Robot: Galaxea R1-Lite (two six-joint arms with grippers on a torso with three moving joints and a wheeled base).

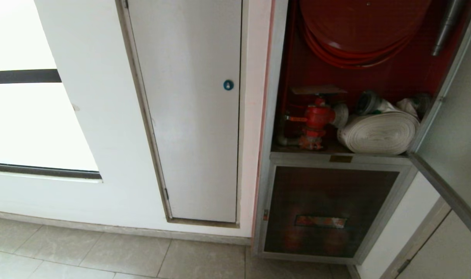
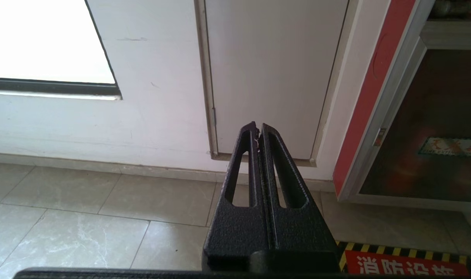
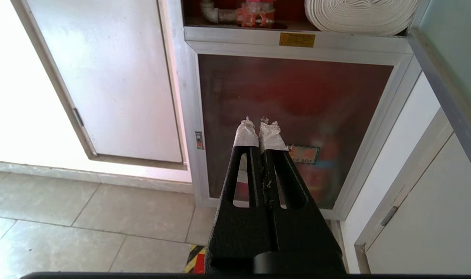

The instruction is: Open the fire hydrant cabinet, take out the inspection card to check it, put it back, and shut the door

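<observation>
Fire hydrant cabinet [image 1: 409,77] stands open ahead, right of the parked left arm. Nearest, left gripper [image 2: 257,130] and right gripper [image 3: 258,124] hang low over the floor tiles [image 2: 84,217], fingers pressed together, holding nothing. Beyond the right gripper sits the lower dark panel [image 3: 293,100]; above it valve [image 1: 316,118] and rolled hose [image 1: 376,131]. Door [image 1: 458,131] swings out rightward.
</observation>
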